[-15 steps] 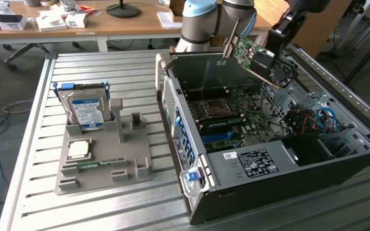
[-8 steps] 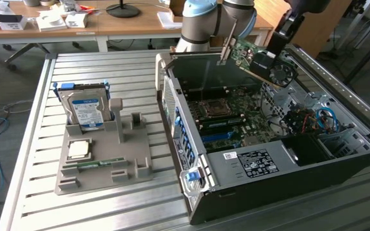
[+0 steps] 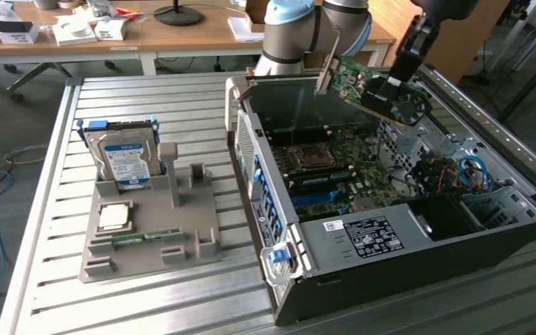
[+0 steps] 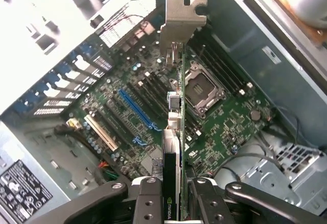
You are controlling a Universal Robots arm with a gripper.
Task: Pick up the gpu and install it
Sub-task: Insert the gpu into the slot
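Observation:
The gpu (image 3: pixel 373 89), a green card with a black fan cooler and a grey metal end bracket, hangs tilted in the air above the open computer case (image 3: pixel 361 237). My gripper (image 3: pixel 400 75) is shut on its cooler end. In the wrist view the gpu (image 4: pixel 174 127) is seen edge-on, held between my black fingers (image 4: pixel 149 199), with its bracket (image 4: pixel 182 17) pointing away from me. Below it lies the motherboard (image 4: pixel 225 127) with a blue expansion slot (image 4: pixel 138 110) and the processor socket (image 4: pixel 201 87). The card is well clear of the board.
A grey holder (image 3: pixel 147 230) on the slatted metal table in the exterior view's left carries a silver hard drive (image 3: pixel 123 159), a processor chip (image 3: pixel 114 216) and a green memory stick (image 3: pixel 137 239). Blue cables (image 3: pixel 468 171) and drive bays fill the case's right. A wooden desk (image 3: pixel 109 35) stands behind.

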